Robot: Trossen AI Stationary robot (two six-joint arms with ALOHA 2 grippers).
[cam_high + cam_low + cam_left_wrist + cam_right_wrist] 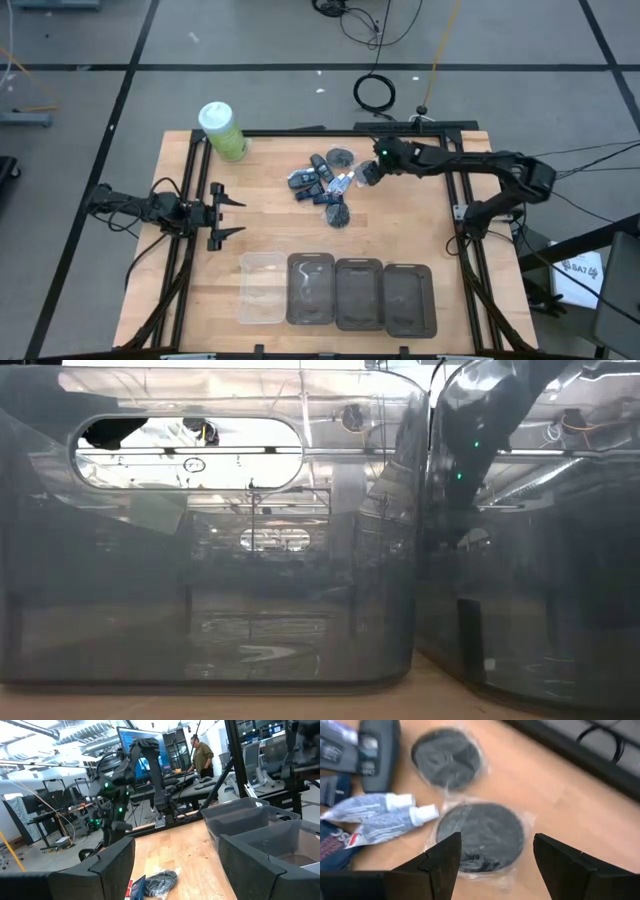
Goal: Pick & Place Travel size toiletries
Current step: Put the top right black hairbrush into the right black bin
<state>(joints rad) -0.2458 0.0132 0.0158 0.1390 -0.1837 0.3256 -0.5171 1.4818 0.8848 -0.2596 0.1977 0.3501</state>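
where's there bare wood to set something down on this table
Free: the wood between the left gripper and the toiletries pile, and the strip between that pile and the row of bins. Crowded: around the pile, where the right gripper hovers, open, and by the green canister.

White tubes (380, 815) (blue marks, maybe); green canister (222, 131).

Right gripper (366, 176) extended inward, fingers apart; left gripper (232, 210) waiting, fingers apart.
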